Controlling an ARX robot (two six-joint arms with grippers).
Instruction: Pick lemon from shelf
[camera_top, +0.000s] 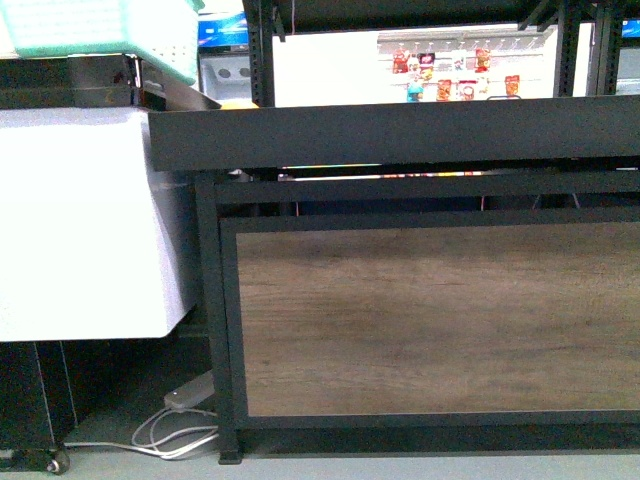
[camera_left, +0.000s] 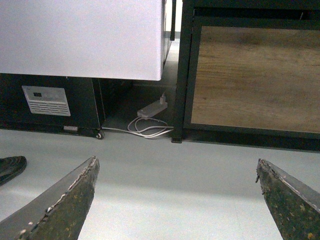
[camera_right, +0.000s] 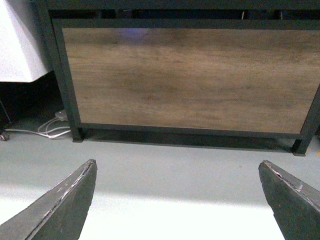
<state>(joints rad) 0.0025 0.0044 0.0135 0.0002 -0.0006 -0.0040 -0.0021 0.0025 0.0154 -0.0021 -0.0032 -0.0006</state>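
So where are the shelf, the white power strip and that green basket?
shelf (camera_top: 430, 320): front view, its wood-grain front panel.
white power strip (camera_left: 150, 109): left wrist view, the middle of its body.
green basket (camera_top: 90, 30): front view, its side wall.

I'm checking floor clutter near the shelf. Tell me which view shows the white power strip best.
The left wrist view: the power strip lies in plain sight, its plug and coiled cable both visible. The front view shows it smaller, low beside the shelf leg. The right wrist view catches only a sliver and cable loops.
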